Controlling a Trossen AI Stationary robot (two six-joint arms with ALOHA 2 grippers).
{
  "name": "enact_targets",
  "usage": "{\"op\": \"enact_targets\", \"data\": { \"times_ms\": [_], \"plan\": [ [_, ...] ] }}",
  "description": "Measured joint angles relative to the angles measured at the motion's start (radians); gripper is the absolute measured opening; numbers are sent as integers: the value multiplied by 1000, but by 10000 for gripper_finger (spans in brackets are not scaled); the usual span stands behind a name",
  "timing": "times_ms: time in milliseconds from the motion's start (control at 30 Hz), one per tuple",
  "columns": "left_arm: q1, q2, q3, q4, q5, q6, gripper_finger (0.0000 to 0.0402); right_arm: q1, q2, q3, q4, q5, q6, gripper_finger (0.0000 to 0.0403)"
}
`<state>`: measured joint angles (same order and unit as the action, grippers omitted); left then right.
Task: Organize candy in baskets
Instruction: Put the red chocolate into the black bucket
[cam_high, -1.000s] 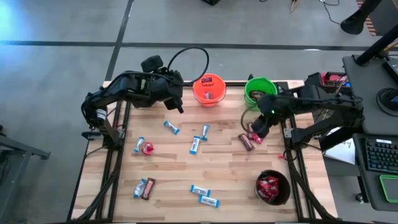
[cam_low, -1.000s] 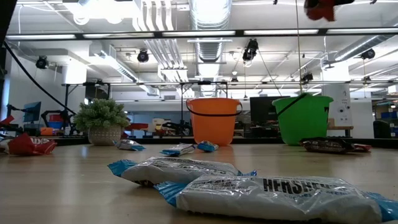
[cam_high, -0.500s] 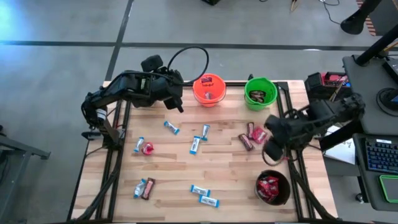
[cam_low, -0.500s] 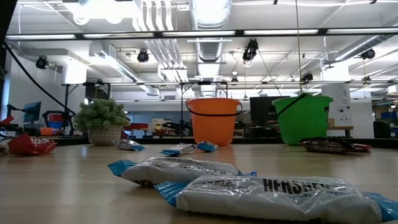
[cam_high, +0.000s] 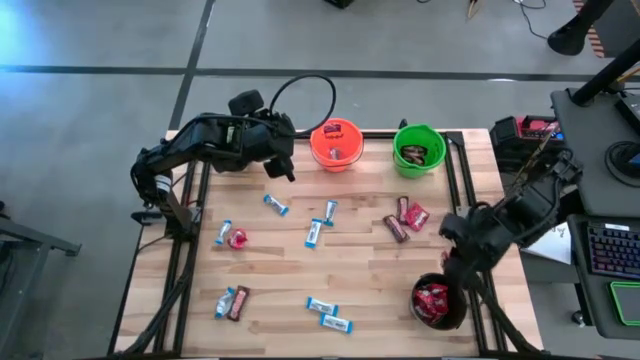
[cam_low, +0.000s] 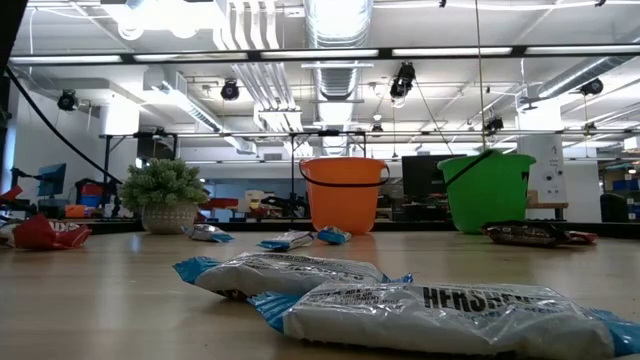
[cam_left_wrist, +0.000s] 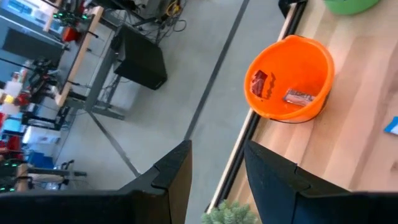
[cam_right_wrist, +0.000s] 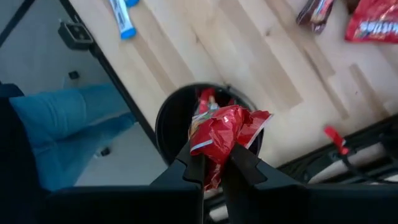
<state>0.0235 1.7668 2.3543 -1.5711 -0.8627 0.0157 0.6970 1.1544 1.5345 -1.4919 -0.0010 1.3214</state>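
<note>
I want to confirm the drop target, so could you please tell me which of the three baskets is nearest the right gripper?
The black basket at the table's near right corner, already holding red packets; the right gripper, shut on a red packet, is by it. The orange basket and green basket stand at the far edge.

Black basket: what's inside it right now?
The black basket holds several red packets. What lies beneath them is covered. The right pincer holds another red packet above it.
</note>
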Motion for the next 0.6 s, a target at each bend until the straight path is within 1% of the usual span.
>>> {"op": "enact_targets", "data": {
  "times_ms": [133, 300, 600],
  "plan": [
    [0, 0, 0, 0, 28, -22, 130, 71, 21, -2, 9, 0, 56, 20],
    [0, 0, 0, 0, 40, -25, 130, 128, 57, -2, 9, 0, 109, 20],
    [0, 0, 0, 0, 43, -25, 130, 166, 146, -2, 14, 0, 130, 20]
  ]
}}
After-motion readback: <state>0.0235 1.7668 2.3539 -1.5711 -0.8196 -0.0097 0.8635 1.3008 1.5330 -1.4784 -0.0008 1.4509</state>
